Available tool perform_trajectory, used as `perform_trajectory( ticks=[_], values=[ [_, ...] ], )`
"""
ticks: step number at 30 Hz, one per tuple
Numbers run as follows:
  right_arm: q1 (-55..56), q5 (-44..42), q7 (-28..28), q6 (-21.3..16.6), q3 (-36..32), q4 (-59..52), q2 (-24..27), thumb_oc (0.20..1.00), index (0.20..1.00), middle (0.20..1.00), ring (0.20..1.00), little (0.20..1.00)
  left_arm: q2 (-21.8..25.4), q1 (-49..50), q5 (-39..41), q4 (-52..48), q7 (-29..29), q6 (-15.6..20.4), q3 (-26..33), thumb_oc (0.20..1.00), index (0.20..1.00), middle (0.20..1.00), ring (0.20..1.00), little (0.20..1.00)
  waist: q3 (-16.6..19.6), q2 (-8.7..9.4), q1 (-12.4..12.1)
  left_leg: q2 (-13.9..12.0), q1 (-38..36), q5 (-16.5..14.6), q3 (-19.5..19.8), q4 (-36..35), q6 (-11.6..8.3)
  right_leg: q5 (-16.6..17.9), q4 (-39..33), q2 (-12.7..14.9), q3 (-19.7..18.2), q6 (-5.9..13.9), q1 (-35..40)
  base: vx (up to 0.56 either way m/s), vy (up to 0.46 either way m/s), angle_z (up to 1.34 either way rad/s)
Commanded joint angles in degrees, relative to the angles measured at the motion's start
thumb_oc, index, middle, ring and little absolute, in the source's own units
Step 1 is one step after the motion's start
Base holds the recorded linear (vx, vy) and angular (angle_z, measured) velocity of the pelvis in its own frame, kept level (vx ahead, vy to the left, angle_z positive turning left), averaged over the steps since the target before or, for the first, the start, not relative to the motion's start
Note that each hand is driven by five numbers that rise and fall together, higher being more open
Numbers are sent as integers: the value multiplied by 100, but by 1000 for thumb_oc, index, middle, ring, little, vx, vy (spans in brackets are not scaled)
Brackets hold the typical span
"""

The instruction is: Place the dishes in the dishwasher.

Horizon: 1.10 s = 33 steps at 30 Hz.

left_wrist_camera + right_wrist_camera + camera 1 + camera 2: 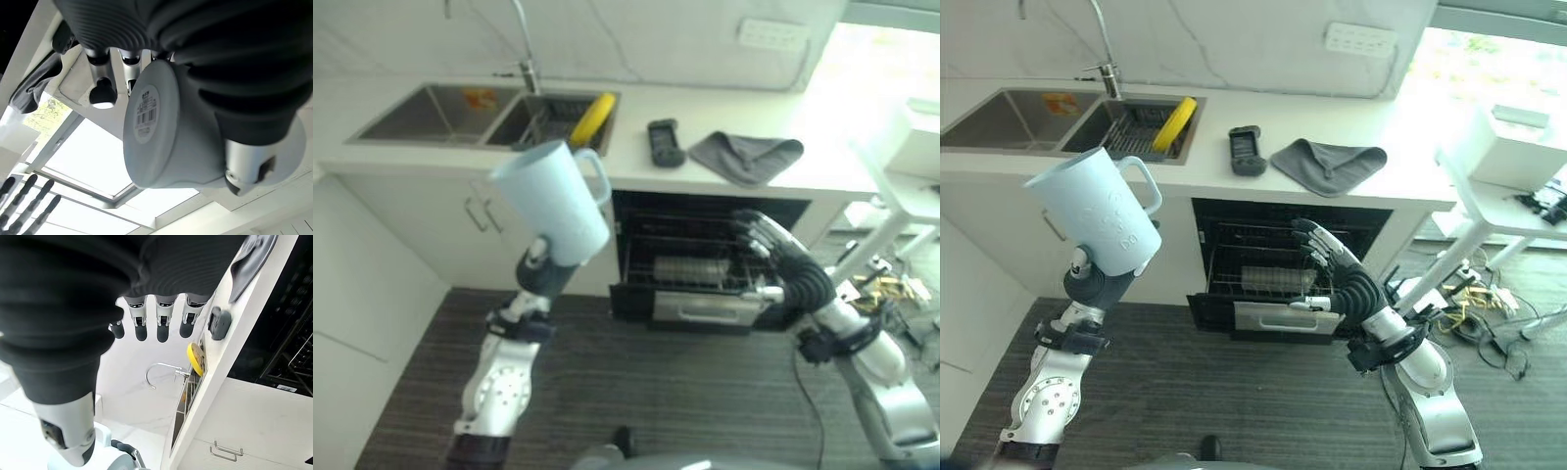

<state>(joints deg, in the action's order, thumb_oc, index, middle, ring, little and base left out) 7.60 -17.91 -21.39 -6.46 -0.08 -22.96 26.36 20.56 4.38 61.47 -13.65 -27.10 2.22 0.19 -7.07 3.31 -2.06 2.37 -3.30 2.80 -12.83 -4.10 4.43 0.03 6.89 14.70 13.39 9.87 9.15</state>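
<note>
We see the dishwasher (pixel 1283 274) standing open under the counter (pixel 1400 181), with its rack (pixel 1268 269) pulled out. Our right hand (pixel 1337 269) is up just in front of the rack's right side and blocks that way. The rack's left side is open, with bare floor (pixel 1234 392) in front.

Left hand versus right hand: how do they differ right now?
The left hand is curled round a pale blue jug, raised in front of the sink cabinet; the right hand holds nothing. The left hand's fingers wrap the jug's base, while the right hand's fingers are straight and spread. The right hand is in front of the open dishwasher; the left hand is off to its side. Both are off the counter.
</note>
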Motion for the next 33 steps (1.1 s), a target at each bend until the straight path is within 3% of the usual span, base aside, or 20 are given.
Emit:
perform_trajectory(
  ticks=[1, 2, 4, 6, 7, 8, 12, 14, 15, 20, 22, 25, 28, 31, 33],
  values=[
    [-260, 27, 36, -183, -15, -20, 51, 1000, 1000, 1000, 1000, 1000, 39, -103, -296, -545, -112, 210, 208, 200, 200, 200, 200, 200, 81, -82, -15, -257, 120, 229, 318, -90, -351, 652, 860, -256, 72, -74, -183, 108, 275, -14],
    [-264, 68, -6, -177, 27, -3, 40, 1000, 1000, 1000, 1000, 1000, 51, -93, -318, -541, -83, 265, 203, 200, 200, 200, 200, 200, 38, -130, 38, -282, 38, 197, 377, -90, -345, 619, 1106, -331, -3, -126, -436, 102, 194, -16],
    [-241, 100, -47, -178, 25, 13, 99, 1000, 1000, 1000, 1000, 1000, 105, -155, -195, -546, -7, 260, 214, 200, 200, 200, 200, 200, -15, -136, 107, -305, -45, 168, 451, -90, -374, 413, 873, -479, 32, -201, -583, 107, 86, -11],
    [-252, 26, 3, -185, -19, 38, 226, 1000, 1000, 1000, 1000, 1000, 150, -241, -136, -550, 35, 274, 164, 200, 200, 200, 200, 200, -86, -86, 135, -322, -147, 70, 502, -90, -423, 401, 205, -411, 199, -203, -563, 112, -67, 10],
    [-284, 7, 46, -187, -17, 54, 260, 1000, 1000, 1000, 1000, 1000, 160, -250, -129, -558, 41, 290, 126, 200, 200, 200, 200, 200, -116, -70, 142, -340, -195, 16, 495, -90, -448, 489, -61, -347, 267, -182, -560, 151, -208, 24],
    [-365, -11, 155, -166, 50, 74, 287, 1000, 1000, 1000, 1000, 1000, 138, -234, -195, -610, 97, 316, 43, 200, 200, 200, 200, 200, -169, -11, 193, -348, -311, -141, 491, -90, -478, 862, -580, -192, 228, -67, -696, 177, -248, 19],
    [-259, 10, 178, -119, 113, 3, 206, 1000, 1000, 1000, 1000, 1000, 128, -131, -207, -653, 73, 255, 4, 200, 200, 200, 200, 200, -216, 66, 440, -361, -609, -479, 661, -90, -481, 1557, -1092, -76, -273, 124, -1157, 256, -281, 20],
    [-124, -90, 65, -192, 72, -24, 211, 1000, 1000, 1000, 1000, 1000, 190, -55, -213, -702, 55, 290, 82, 200, 200, 200, 200, 200, -215, 62, 515, -420, -756, -593, 650, -90, -482, 1594, -1135, -90, -250, 155, -1265, 422, -556, 31],
    [-206, 19, 158, -179, 212, -38, 231, 1000, 1000, 1000, 1000, 1000, 223, -75, -151, -702, 197, 330, 61, 200, 200, 200, 200, 200, -72, -12, 516, -594, -851, -614, 589, -90, -579, 1381, -1189, -123, -213, 164, -1127, 429, -673, 23],
    [-476, 17, 354, -40, 330, 1, 399, 1000, 1000, 1000, 1000, 1000, 174, -42, 30, -691, 192, 315, 43, 200, 200, 200, 200, 200, 120, -199, 580, -1027, -1082, -468, 554, -90, -867, 1013, -1189, -532, -354, -93, -891, 250, -401, 21],
    [-306, -14, 349, -72, 169, -31, 494, 1000, 1000, 1000, 1000, 1000, 109, 27, 167, -766, 94, 221, 34, 200, 200, 200, 200, 200, 147, -299, 621, -1291, -1024, 133, 546, -82, -1047, 849, -1189, -778, -418, -241, -761, 161, -284, -1],
    [-107, -40, 280, -101, -7, -49, 507, 1000, 1000, 1000, 1000, 1000, 52, 59, 137, -757, -32, 183, 11, 200, 200, 200, 200, 200, 130, -336, 665, -1453, -838, 485, 524, 201, -1169, 734, -1189, -881, -424, -339, -651, 84, -208, 4],
    [-26, -47, 123, -103, -131, 31, 537, 1000, 1000, 1000, 1000, 1000, -80, 113, 193, -677, -155, 157, 59, 200, 200, 200, 200, 200, 74, -336, 682, -1277, -494, 462, 647, 860, -1129, 634, -1189, -935, -437, -462, -556, 66, -177, 9],
    [-71, -20, 219, -80, -97, 74, 496, 1000, 1000, 1000, 1000, 1000, -109, 163, 112, -671, -232, 136, 34, 200, 200, 200, 200, 200, 16, -345, 628, -1195, -428, 346, 427, 276, -1055, 562, -1189, -923, -369, -414, -467, 79, -4, 4],
    [-126, 32, 351, -138, -83, 149, 497, 1000, 1000, 1000, 1000, 1000, -58, 81, 135, -636, -249, 131, 20, 200, 200, 200, 200, 200, -48, -396, 625, -1340, -253, 617, 108, -90, -1187, 495, -1189, -881, -248, -355, -343, 57, 116, 19]
  ],
)
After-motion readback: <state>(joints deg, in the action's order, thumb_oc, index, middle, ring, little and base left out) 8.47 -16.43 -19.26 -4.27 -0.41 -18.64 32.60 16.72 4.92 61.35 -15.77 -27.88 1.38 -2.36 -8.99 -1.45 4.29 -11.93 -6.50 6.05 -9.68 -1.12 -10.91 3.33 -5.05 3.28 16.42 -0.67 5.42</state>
